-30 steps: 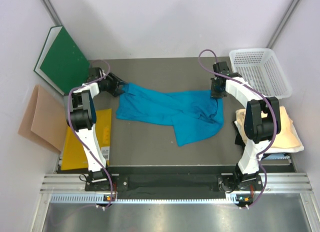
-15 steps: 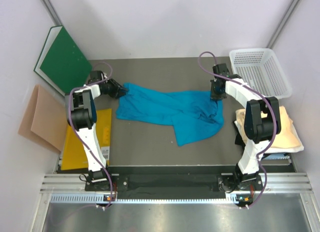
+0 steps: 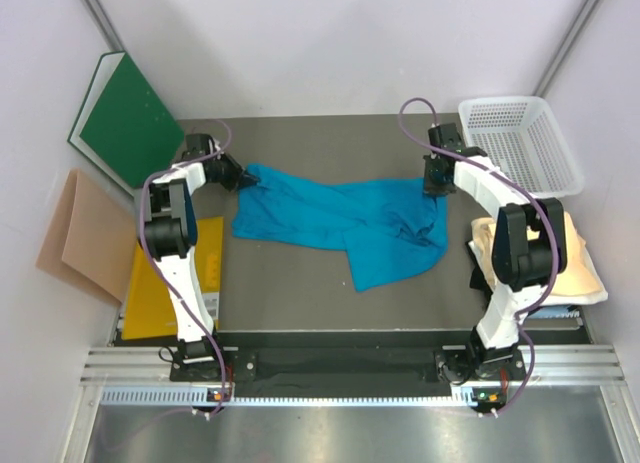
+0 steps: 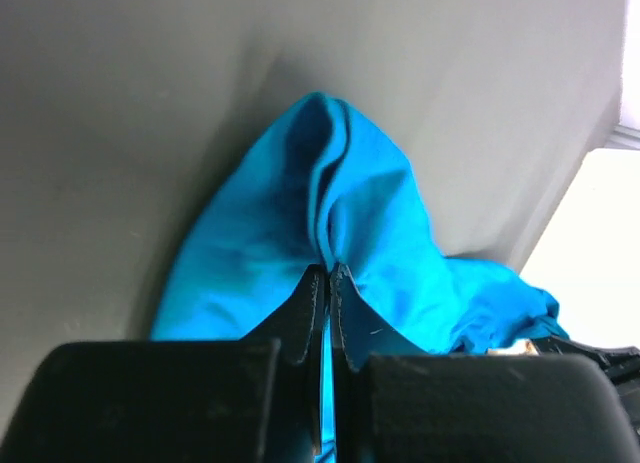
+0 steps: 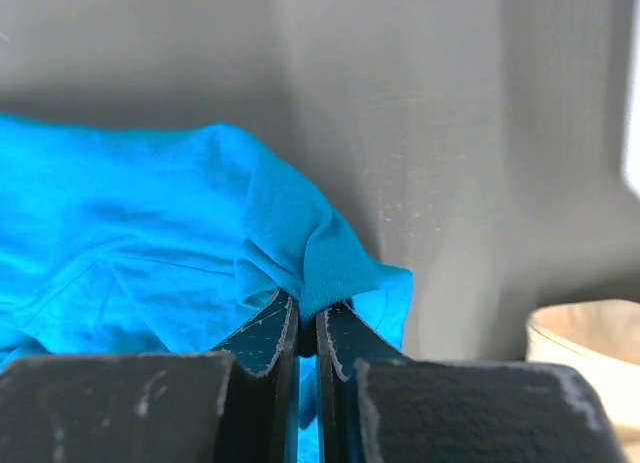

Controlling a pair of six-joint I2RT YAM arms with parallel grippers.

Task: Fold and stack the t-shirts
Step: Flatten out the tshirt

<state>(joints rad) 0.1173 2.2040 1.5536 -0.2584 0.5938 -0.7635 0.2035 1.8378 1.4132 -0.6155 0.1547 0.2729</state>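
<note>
Left gripper (image 3: 244,180) was the only thing that really changed over the last second. It had been gaping just off the shirt's far-left corner, and by this point its jaws had snapped together on that corner, with a ridge of cloth bunched up right at the fingertips (image 4: 312,295) in the left wrist view. Right gripper (image 3: 432,189) hadn't budged, jaws pressed together on a little fold of hem at the shirt's far-right corner. So both arms had the teal t-shirt (image 3: 340,221) pinched at its two far corners, while the rest of it lay crumpled across the middle of the grey table (image 3: 290,283), with a loose flap trailing toward the near edge. The cream t-shirt (image 3: 582,263) sat off at the right edge beside the right arm, near the white basket (image 3: 520,143) and well apart from the teal one. My worry from here was that both pinches looked pretty thin, just an edge of fabric each. If the arms pulled apart or lifted to spread it, a corner could slide out and the shirt would flop back in a heap. Also couldn't tell whether the left grab caught one layer or two, and two layers would mean it wouldn't open out flat.
</note>
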